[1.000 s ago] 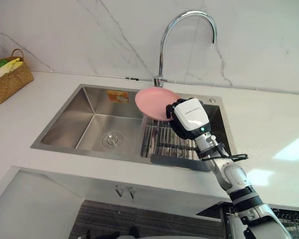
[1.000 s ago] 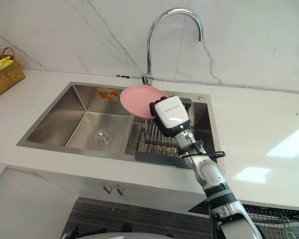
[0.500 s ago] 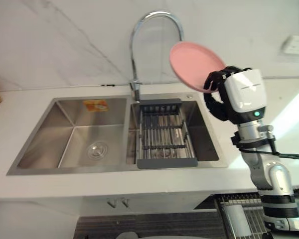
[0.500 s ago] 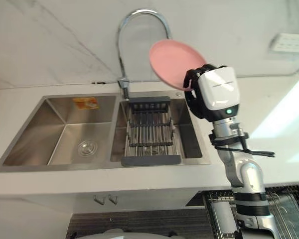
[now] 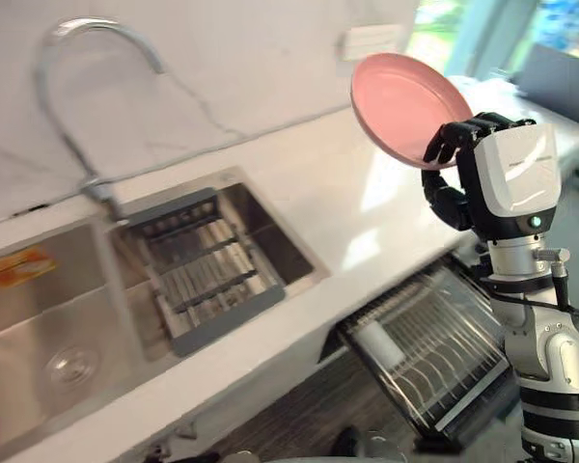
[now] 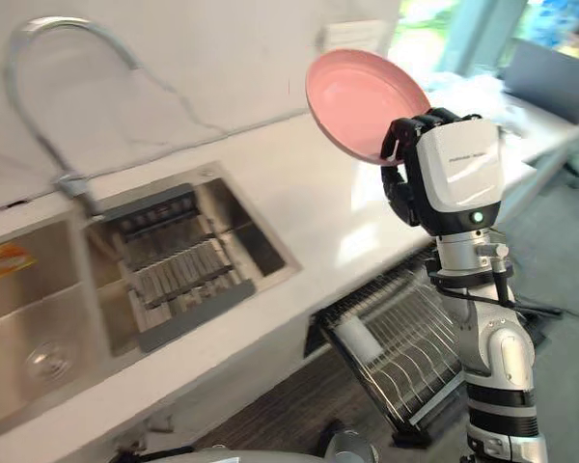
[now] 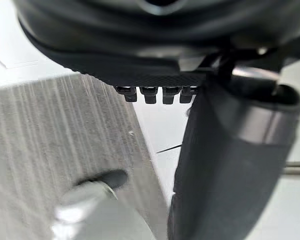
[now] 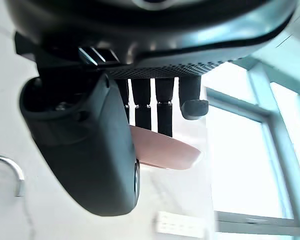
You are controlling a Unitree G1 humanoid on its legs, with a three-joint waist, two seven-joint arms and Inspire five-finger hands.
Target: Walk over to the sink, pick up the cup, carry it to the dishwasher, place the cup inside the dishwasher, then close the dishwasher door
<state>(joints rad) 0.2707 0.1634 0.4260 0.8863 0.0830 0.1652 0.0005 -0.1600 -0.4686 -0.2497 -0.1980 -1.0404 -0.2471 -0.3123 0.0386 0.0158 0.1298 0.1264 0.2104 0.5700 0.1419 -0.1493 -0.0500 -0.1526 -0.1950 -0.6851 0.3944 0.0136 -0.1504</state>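
White desk [image 5: 367, 207] with steel sink [image 5: 39, 328]. A grey drainer rack [image 5: 198, 280] sits in the sink's right basin, with the faucet [image 5: 68, 58] behind it. The dishwasher rack [image 5: 434, 347] is pulled out below the desk edge.

Pink plate [image 5: 405, 106]: round, plain, shallow rim. It is held in the air, tilted nearly on edge, above the desk to the right of the sink.

Right hand [image 5: 507, 183]: forearm upright, hand raised, fingers [image 8: 165, 112] curled over the plate's lower rim and gripping it.

Left hand [image 7: 155, 55] is over the floor [image 7: 50, 150], open and empty.
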